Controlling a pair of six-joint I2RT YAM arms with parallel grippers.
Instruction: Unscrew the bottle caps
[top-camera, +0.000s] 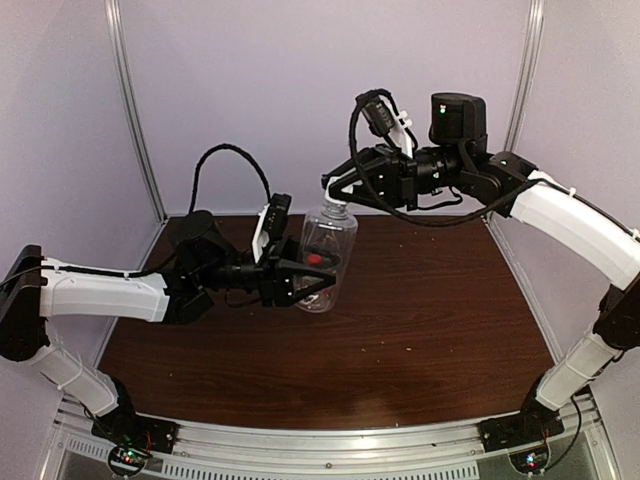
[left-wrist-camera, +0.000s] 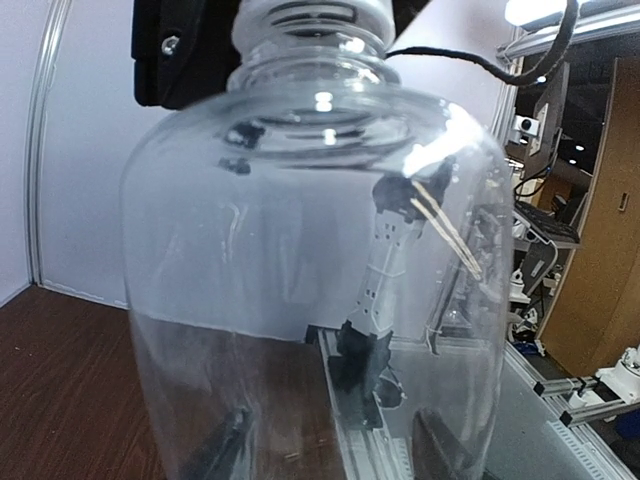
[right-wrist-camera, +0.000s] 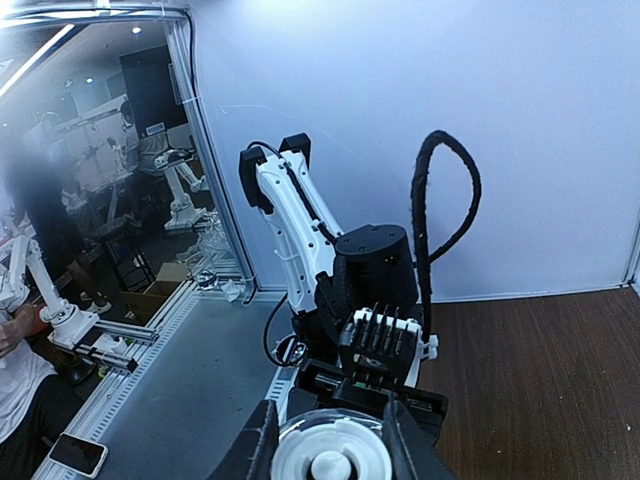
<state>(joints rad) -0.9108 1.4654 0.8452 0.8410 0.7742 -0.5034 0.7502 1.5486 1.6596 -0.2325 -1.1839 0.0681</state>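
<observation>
The taller clear unlabelled bottle (top-camera: 325, 250) is held upright above the table and fills the left wrist view (left-wrist-camera: 310, 250). My left gripper (top-camera: 318, 282) is shut on its lower body; its fingers (left-wrist-camera: 225, 445) show through the plastic. My right gripper (top-camera: 338, 203) comes from the right onto the bottle's top. In the right wrist view its fingers (right-wrist-camera: 260, 445) press on both sides of the white cap (right-wrist-camera: 330, 455). A small red thing (top-camera: 318, 258) shows at or behind the bottle wall; I cannot tell what it is. The red-labelled bottle is not clearly in view.
The dark wooden table (top-camera: 430, 320) has grey walls at the back and sides and a metal rail (top-camera: 330, 440) along the near edge. Both arms meet over the table's back centre.
</observation>
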